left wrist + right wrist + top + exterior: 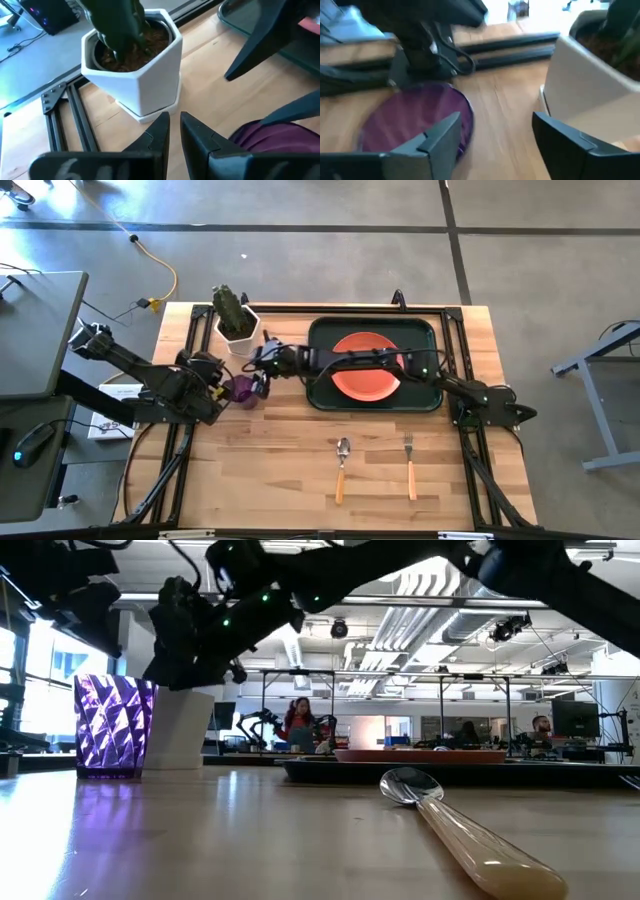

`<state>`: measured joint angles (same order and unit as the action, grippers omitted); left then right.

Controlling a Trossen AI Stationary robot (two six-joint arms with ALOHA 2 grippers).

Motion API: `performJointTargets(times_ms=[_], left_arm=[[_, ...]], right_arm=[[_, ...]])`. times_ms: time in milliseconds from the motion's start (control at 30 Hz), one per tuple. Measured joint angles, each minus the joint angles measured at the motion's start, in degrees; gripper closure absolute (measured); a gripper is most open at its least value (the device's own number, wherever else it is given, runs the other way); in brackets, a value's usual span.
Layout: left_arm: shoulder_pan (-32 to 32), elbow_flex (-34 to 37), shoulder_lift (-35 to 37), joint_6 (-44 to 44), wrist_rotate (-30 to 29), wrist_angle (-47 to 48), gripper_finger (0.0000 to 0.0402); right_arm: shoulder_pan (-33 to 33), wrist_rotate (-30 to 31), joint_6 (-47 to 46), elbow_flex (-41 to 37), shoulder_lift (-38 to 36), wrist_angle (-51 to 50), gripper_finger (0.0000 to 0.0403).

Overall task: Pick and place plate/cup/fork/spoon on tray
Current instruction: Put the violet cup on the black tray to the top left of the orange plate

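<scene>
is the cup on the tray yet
No, in the high view the cup stands on the bare table left of the tray, which holds only the plate.

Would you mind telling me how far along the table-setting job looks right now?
Done: the plate lies in the tray. In hand: the right end effector, open, hovers beside the cup, which stands on the table, ungrasped. Left: cup, spoon and fork.

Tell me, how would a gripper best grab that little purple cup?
Probably from above, one finger inside the cup and one outside, pinching its rim. It stands upright, mouth open upward, on the bare table; pick the rim side away from the cactus pot close by.
</scene>
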<state>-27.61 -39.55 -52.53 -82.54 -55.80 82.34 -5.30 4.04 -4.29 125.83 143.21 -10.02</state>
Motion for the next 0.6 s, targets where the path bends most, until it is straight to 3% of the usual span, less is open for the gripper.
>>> performJointTargets(times_ms=[133, 333, 600], left_arm=[[-0.21, 0.00, -0.02, -0.30, -0.26, 0.03, 0.0367], [-0.21, 0.00, -0.04, -0.31, -1.19, 0.05, 0.0367], [-0.19, 0.00, -0.04, -0.31, -1.52, 0.08, 0.0367]], right_arm=[[-0.17, -2.30, 0.23, 4.04, 2.54, -3.69, 0.0152], [-0.22, -4.02, 0.67, 4.18, 2.54, -7.04, 0.0153], [-0.24, -5.85, 1.81, 3.55, 3.72, -19.53, 0.0218]])
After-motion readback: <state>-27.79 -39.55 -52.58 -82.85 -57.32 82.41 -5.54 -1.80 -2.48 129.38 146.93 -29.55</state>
